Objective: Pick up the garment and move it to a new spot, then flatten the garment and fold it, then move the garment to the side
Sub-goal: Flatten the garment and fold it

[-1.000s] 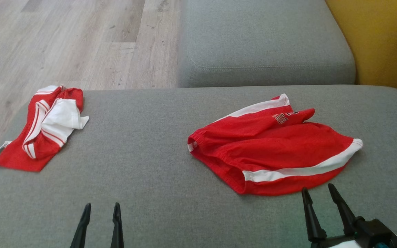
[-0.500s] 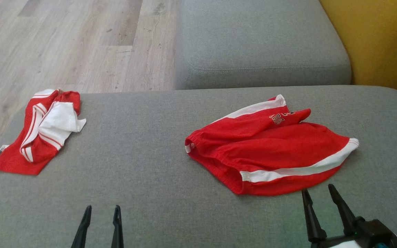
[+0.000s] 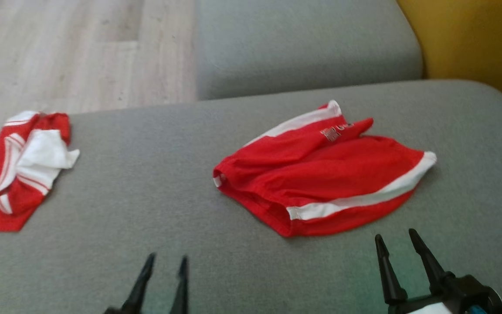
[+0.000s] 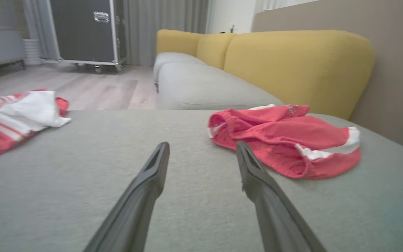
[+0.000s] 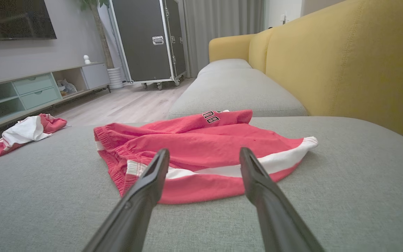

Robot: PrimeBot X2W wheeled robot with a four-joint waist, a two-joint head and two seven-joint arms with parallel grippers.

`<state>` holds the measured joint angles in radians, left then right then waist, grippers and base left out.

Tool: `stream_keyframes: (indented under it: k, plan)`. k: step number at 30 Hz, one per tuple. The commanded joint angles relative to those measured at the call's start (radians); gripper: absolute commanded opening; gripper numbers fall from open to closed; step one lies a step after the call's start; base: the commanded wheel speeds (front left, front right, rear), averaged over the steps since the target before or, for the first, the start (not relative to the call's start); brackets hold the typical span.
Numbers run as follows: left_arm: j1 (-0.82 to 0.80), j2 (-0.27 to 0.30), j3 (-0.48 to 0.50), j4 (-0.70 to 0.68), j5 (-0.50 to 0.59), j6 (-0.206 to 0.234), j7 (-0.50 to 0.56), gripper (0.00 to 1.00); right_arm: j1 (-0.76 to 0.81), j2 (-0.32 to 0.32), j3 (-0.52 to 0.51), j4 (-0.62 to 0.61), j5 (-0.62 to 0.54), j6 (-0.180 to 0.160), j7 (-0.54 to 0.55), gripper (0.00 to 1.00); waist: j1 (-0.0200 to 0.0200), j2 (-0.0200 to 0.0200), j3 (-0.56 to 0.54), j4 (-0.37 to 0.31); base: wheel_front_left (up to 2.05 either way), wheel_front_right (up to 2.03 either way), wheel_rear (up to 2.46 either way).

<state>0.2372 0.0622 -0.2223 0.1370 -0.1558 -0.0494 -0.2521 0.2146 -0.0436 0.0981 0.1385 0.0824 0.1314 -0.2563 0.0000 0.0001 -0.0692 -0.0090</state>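
Observation:
A red garment [image 3: 320, 174] with white bands, a pair of shorts, lies rumpled on the grey sofa seat [image 3: 146, 174], right of centre. My right gripper [image 3: 395, 234] hovers open just in front of its near hem, touching nothing; in the right wrist view the garment [image 5: 201, 147] lies right beyond the spread fingertips of my right gripper [image 5: 204, 149]. My left gripper [image 3: 167, 257] is open over bare cushion, left of the shorts. In the left wrist view the garment [image 4: 285, 140] sits ahead and to the right of my left gripper [image 4: 202, 144].
A second red and white garment [image 3: 20, 170] lies crumpled at the seat's left edge. Beyond are another grey cushion [image 3: 303, 43], the yellow backrest [image 3: 473, 39] at right and wood floor [image 3: 59, 52] at left. A black wheeled case [image 5: 149, 38] stands far off.
The head camera has swung, shifting the whole scene left and upward. My left gripper has moved to the right, toward the middle. Both garments lie as before and both grippers stay open.

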Motion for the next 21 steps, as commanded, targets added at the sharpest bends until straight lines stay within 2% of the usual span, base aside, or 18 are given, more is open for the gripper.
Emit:
stream_keyframes:
  k: [1,8,13,17,21]
  plan:
    - [-0.089,-0.011,0.005,-0.012,-0.034,-0.009,-0.010,1.00,-0.057,-0.007,0.028,-0.039,-0.010,-0.001,-0.006,1.00,0.0000,-0.0001,0.030,-0.028,0.00,0.00,0.00]
    - [-0.267,-0.012,-0.171,0.165,-0.250,-0.050,0.026,1.00,-0.090,-0.007,0.041,-0.051,-0.036,-0.001,-0.006,1.00,0.0000,-0.0001,0.092,-0.100,0.00,0.00,0.00]
    - [-0.415,-0.012,-0.305,0.251,-0.477,-0.068,0.144,1.00,-0.121,-0.007,0.055,-0.059,-0.053,-0.001,-0.006,1.00,0.0000,-0.0001,0.156,-0.159,0.00,0.00,0.00]
    - [-0.491,-0.012,-0.365,0.275,-0.599,-0.076,0.206,1.00,-0.142,-0.007,0.060,-0.061,-0.051,-0.001,-0.006,1.00,0.0000,-0.0001,0.190,-0.188,0.00,0.00,0.00]
    - [-0.550,-0.012,-0.391,0.305,-0.660,-0.079,0.228,1.00,-0.158,-0.007,0.064,-0.062,-0.046,-0.001,-0.006,1.00,0.0000,-0.0001,0.216,-0.210,0.00,0.00,0.00]
